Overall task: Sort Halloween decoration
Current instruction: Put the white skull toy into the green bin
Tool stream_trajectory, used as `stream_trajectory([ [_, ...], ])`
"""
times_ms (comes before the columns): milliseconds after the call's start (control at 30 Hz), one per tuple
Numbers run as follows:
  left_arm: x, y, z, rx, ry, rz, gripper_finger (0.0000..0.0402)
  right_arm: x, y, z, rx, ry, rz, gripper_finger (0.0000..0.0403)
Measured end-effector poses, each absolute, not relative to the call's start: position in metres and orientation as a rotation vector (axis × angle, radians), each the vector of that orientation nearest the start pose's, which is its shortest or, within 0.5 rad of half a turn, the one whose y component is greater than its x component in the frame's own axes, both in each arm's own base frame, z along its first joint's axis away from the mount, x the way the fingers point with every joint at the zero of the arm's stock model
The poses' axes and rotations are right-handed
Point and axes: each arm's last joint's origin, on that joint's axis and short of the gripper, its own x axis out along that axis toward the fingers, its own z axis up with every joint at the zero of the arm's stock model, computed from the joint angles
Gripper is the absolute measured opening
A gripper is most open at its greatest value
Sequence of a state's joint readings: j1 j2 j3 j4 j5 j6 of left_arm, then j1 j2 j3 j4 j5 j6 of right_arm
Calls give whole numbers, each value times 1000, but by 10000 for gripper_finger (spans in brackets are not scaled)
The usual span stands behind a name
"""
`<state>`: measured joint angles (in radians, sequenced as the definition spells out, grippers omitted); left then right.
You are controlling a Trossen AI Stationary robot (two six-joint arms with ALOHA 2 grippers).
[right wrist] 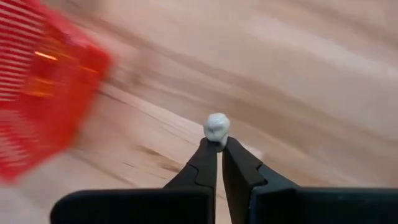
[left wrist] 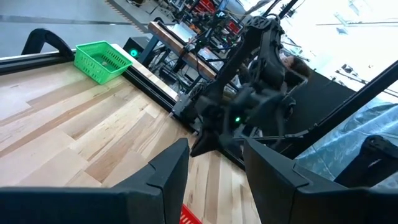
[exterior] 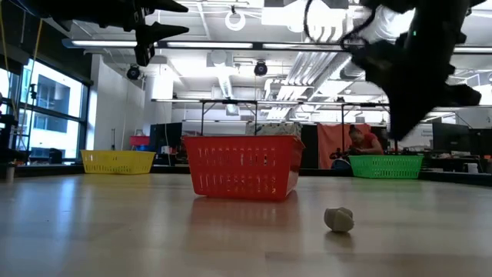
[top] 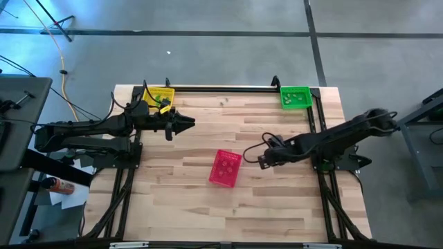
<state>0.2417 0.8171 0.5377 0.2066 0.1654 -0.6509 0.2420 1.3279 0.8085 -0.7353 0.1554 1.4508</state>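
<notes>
Looking at the one loose Halloween decoration (exterior: 339,219) first: it's a tiny pale lump lying on the bare counter (exterior: 115,231), near the red basket (exterior: 241,166) but clearly apart from it. It looks a bit skull-ish from the right wrist camera, though I can't swear to that.

The right end effector (right wrist: 219,144) has its fingers pressed together with nothing between them. The trinket shows just past the tips in the wrist view, but the low view has it sitting on the wood with the arm well above it, so I'd call that a pinch that came up empty. My guess is it needs to open up and go back down for another try.

The left end effector (top: 188,124) hangs beside the yellow basket (top: 161,97) with its fingers apart and empty. It's probably just parked out of the way.

The baskets are spread out, which makes sense for sorting: yellow and the green basket (top: 295,97) sit at the far corners, and red sits mid-counter within reach of both arms.

Count:
- 1 loose trinket
- 3 baskets (one each of yellow, green and red), some with small bits inside that are too tiny to count
- 2 arms
- 1 person in the room behind the counter
</notes>
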Motion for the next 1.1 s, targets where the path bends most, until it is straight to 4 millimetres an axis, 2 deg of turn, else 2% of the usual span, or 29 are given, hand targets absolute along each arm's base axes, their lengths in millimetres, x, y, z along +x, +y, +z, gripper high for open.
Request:
stream_trajectory([
  [367,183,41,280,-666,28,127,145,237,45,269,752,446,-375,4],
  [600,184,46,283,-679,-64,254,145,242,21,305,601,158,-264,4],
  [800,192,51,292,-712,-248,315,145,247,-7,324,486,-12,-189,4],
  [900,199,53,296,-636,-304,298,145,246,-22,330,457,-64,-178,4],
  [1100,219,59,309,-285,-227,188,145,242,-49,339,423,-146,-162,4],
])
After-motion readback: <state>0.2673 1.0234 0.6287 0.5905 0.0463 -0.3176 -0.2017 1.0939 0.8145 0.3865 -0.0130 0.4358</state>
